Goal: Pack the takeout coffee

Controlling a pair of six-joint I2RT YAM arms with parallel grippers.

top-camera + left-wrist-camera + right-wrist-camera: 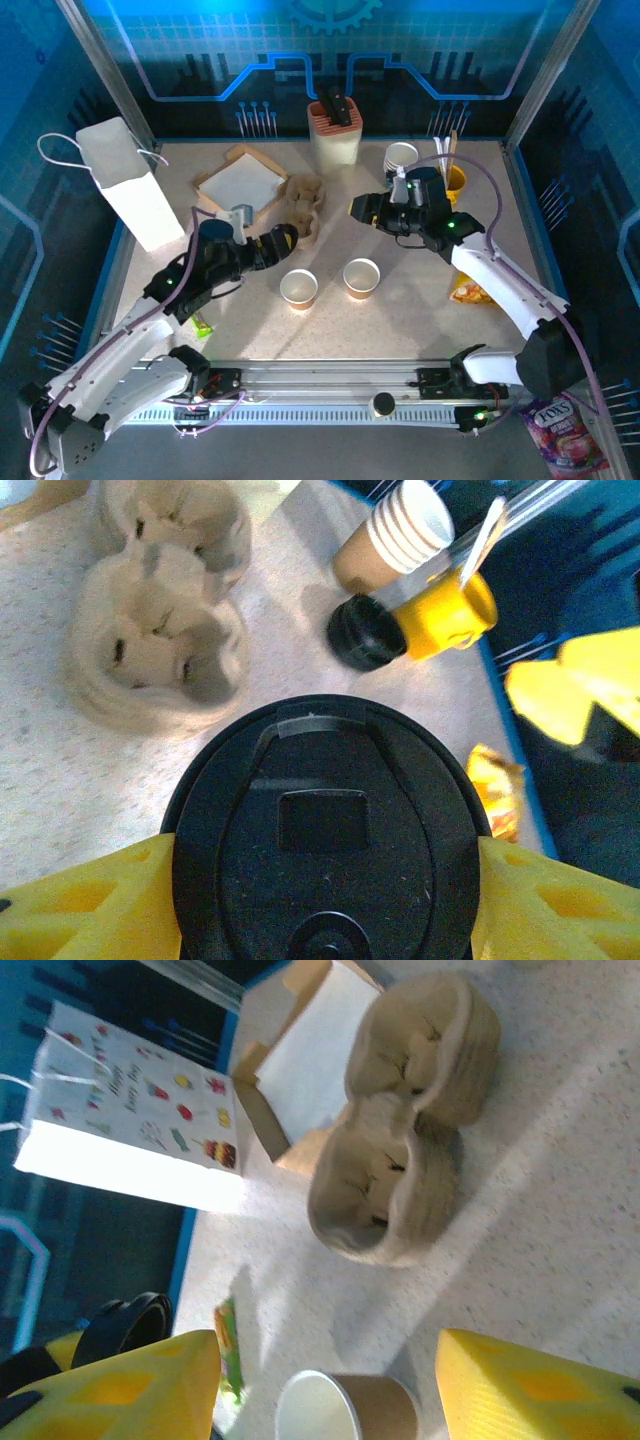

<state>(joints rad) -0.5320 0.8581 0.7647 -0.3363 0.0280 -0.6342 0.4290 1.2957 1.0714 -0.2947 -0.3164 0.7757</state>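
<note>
Stock, centre of the top view: two small tan paper cups [299, 288], white inside and lidless, the second cup [361, 277] just beside the first. Left gripper [283, 240] clamps a round black plastic lid [325, 820] by its edges. Right gripper [328, 1345] stands wide and empty, near the second cup. Handling, by judgement: light, thin-walled, easily crushed, so grasp gently round the mid-body, below the rim. Moulded brown pulp cup carrier [305, 205] lies above centre.
</note>
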